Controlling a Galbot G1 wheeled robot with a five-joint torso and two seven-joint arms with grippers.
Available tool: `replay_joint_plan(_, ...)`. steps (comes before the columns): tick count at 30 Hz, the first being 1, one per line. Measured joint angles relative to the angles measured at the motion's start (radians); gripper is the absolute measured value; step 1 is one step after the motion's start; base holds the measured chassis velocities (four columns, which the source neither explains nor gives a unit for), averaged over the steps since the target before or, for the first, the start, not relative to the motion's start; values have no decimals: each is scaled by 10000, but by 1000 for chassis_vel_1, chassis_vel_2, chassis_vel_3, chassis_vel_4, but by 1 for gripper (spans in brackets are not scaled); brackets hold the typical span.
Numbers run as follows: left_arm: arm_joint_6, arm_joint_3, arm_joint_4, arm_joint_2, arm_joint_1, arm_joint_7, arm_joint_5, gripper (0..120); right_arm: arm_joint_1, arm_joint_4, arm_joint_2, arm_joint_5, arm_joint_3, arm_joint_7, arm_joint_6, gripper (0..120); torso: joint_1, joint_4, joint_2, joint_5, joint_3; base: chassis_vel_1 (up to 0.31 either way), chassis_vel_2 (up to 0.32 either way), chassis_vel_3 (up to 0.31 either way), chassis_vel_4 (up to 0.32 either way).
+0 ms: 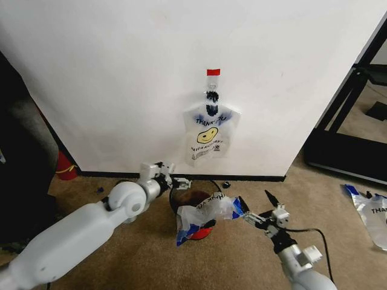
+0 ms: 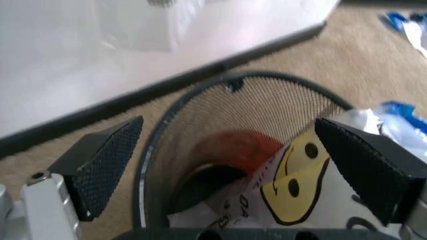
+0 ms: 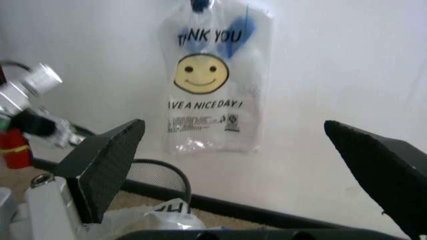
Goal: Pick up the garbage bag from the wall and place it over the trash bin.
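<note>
Both grippers, left and right, hung spread at the bin.
Bag lay half over its right rim; it needed spreading round.

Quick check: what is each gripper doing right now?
Left gripper: open, empty, over the trash bin.
Right gripper: open, empty, beside the garbage bag.

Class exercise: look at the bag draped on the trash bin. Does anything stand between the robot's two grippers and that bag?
Nothing visible does. The garbage bag lies across the trash bin rim on the carpet. The left gripper hangs open just above the bin's back rim, and the right gripper is open beside the bag's blue edge, with the bin and bag between.
</note>
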Motion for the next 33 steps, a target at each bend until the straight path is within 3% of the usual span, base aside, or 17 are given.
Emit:
replay_joint_plan(8,424,648,1536,-548,-1147,605,486,100,-797,412,114,23,418,-208,185,100,0,0,0,5,-1,0,0,0,0)
replay_joint_plan(18,576,1236,2451,-642,-1682,1095,1137,96,-804,682,-36,151,426,-166,34,100,-1,2,0,4,-1,0,0,0,0)
replay_joint_plan(24,1087,1420,2773,-763,-1757,1474,1258,85,-810,708,-49,99,419,-66,-66,100,-1,2,1,5,-2,0,0,0,0)
replay_joint_plan(33,1334,1446,3155,-1118,-1721,1503,1149,52,-802,696,-63,118,454,103,-146,100,-1,1,2,4,-1,0,0,0,0)
